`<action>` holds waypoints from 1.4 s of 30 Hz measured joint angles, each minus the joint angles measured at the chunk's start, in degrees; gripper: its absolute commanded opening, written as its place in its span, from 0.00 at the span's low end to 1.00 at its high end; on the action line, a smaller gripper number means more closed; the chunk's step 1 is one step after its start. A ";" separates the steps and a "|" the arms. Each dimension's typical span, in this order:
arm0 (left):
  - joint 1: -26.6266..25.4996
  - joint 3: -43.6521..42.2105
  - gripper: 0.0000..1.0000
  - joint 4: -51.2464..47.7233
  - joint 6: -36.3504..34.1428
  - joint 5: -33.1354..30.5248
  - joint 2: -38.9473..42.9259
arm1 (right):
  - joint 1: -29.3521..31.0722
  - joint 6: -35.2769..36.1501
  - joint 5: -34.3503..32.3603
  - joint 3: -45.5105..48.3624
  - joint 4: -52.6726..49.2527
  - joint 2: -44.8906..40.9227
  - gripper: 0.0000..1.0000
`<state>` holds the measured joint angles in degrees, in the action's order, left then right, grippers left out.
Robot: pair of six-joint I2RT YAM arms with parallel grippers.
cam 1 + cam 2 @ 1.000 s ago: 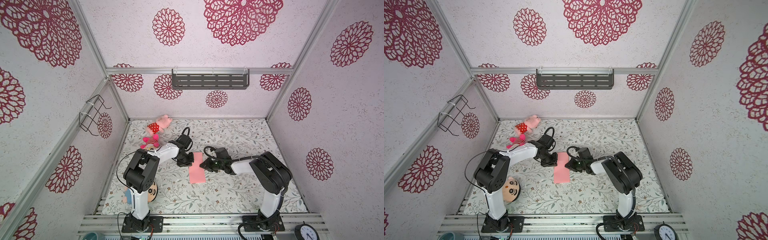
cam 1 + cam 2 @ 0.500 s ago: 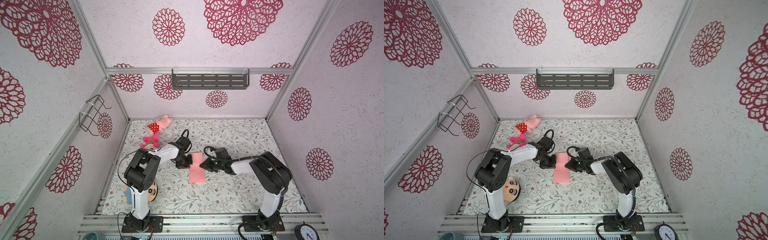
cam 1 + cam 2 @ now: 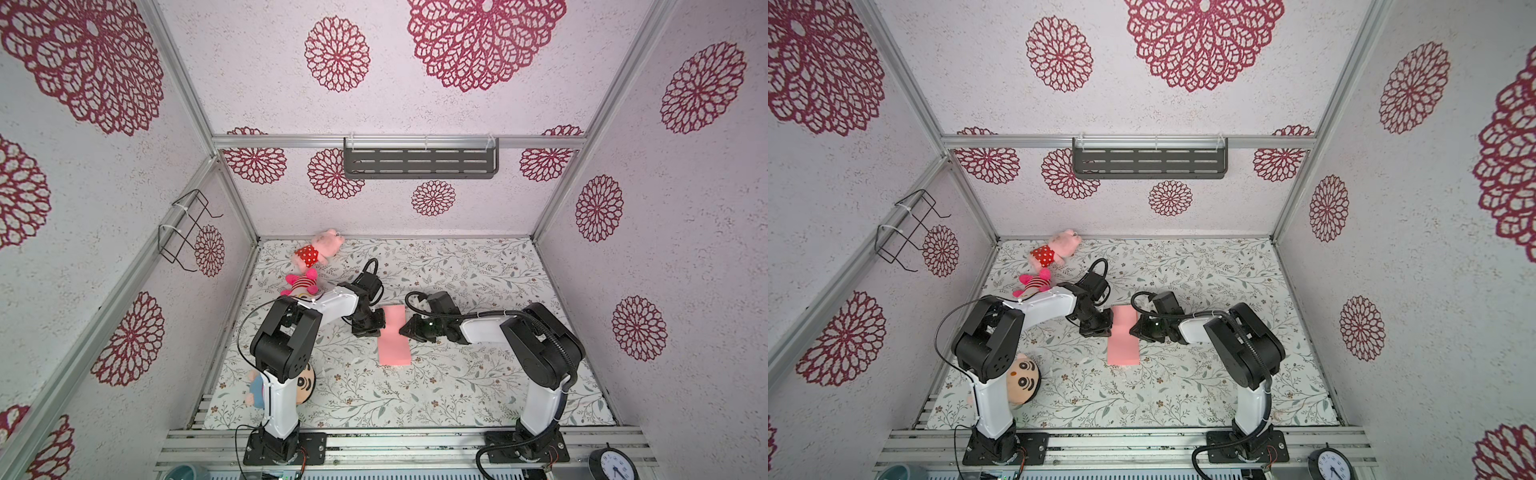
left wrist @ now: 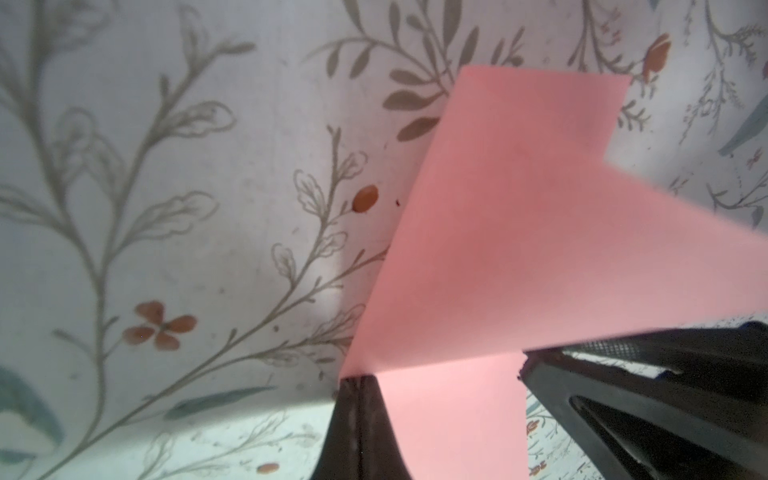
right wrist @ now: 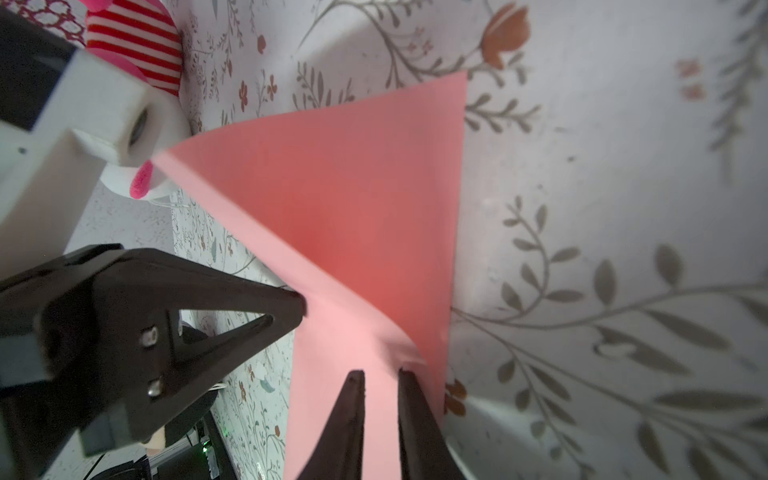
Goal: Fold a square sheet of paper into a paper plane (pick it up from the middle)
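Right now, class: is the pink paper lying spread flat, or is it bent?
Bent. The square sheet of paper rises mid-length between left gripper and right gripper; a top view shows the hump.

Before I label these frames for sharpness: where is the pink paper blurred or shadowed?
Left wrist view: the square sheet of paper goes soft along its nearest edge, and its middle is shaded. Right wrist view: its raised edge is blurred, with a darker fold shadow. Both top views: sharp and evenly lit.

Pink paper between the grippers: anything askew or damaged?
The pink paper is folded into a narrow strip that bows up in its middle between the left gripper and right gripper, which sit at its opposite long edges. No tear shows.
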<state>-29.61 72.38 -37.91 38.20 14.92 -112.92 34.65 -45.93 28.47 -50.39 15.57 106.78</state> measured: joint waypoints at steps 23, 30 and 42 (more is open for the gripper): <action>-0.15 0.98 0.06 -0.79 -0.09 0.74 -0.24 | -0.02 2.27 -0.39 -2.99 -0.07 2.82 0.17; 0.37 2.19 0.08 3.65 -0.02 2.21 0.55 | 0.00 4.20 -0.68 -3.06 -0.55 2.82 0.17; 1.27 4.20 0.07 5.90 1.88 3.39 -2.16 | 0.00 4.52 -0.66 -3.13 -0.63 2.91 0.17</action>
<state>-28.34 76.58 -32.01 40.07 18.31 -115.09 34.65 -41.41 27.81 -53.52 14.94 109.69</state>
